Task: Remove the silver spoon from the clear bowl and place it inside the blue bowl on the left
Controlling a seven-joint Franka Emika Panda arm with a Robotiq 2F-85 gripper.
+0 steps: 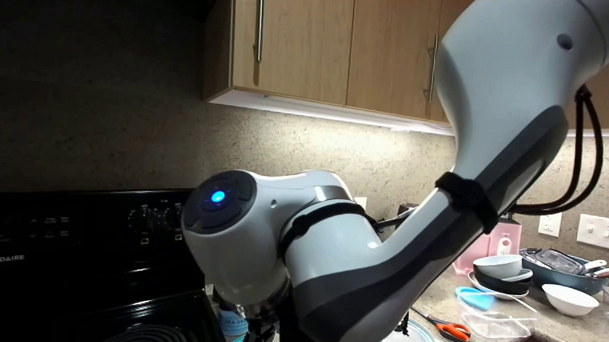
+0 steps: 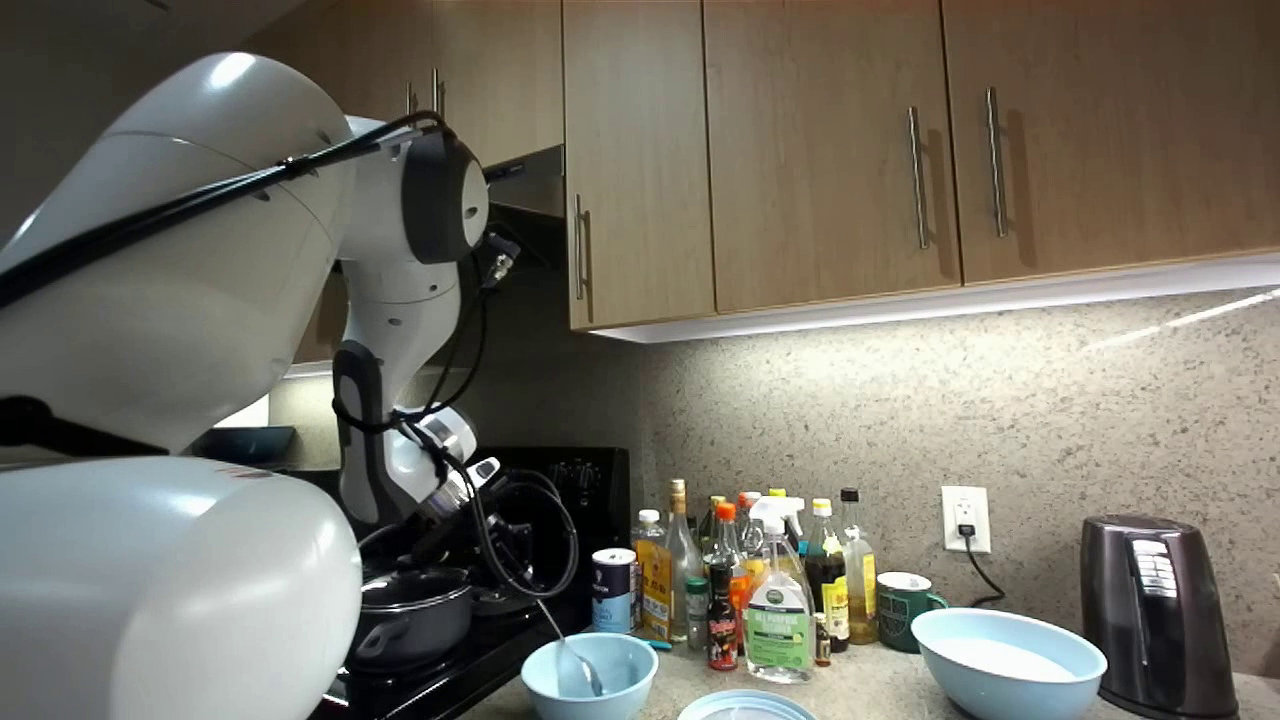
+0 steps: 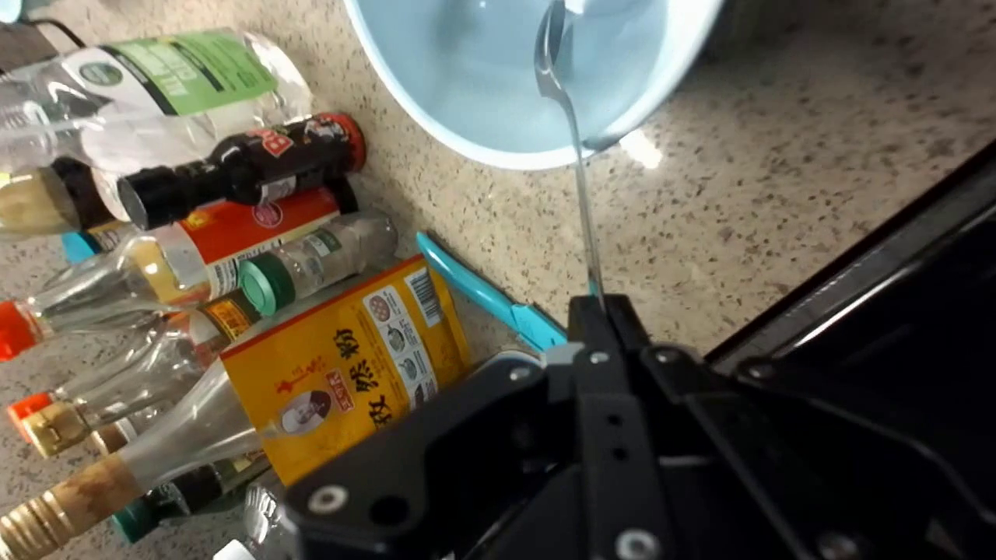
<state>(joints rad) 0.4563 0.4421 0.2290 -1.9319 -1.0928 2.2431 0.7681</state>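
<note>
1. PINCHED: At lower centre of the wrist view, your gripper (image 3: 608, 307) held a silver spoon (image 3: 578, 152) by the end of its handle, jaws drawn together on the thin metal.

2. The spoon's head reached inside the blue bowl (image 3: 467, 109) at top centre, the handle slanting out over the rim. Whether metal rested on the bowl's inner surface, you could not tell.

3. The step in hand looked like the set-down, with little beyond release left to do. It seemed to call for you to ease the head onto the bowl's floor before loosening the grip.

4. Held at its very end, the long handle was likely to drop or swing toward the rim once freed. A slow, slight parting of the jaws and a retreat along the handle's line looked safest; a sideways pull risked dragging the spoon out or tipping the bowl.

5. In an exterior view, the blue bowl stood at lower centre with only the spoon visible inside. At lower right, a second light-blue bowl (image 2: 1010, 692) showed a whitish interior, whether contents or glare unclear.

6. Toward lower left in an exterior view, a dark grey saucepan (image 2: 415, 618) gave no readable look at its contents.

7. At far right in an exterior view, a blue-grey tub (image 1: 551, 277) carried jumbled utensils (image 1: 595, 265). You could pick out a clear container near the orange scissors.
</note>
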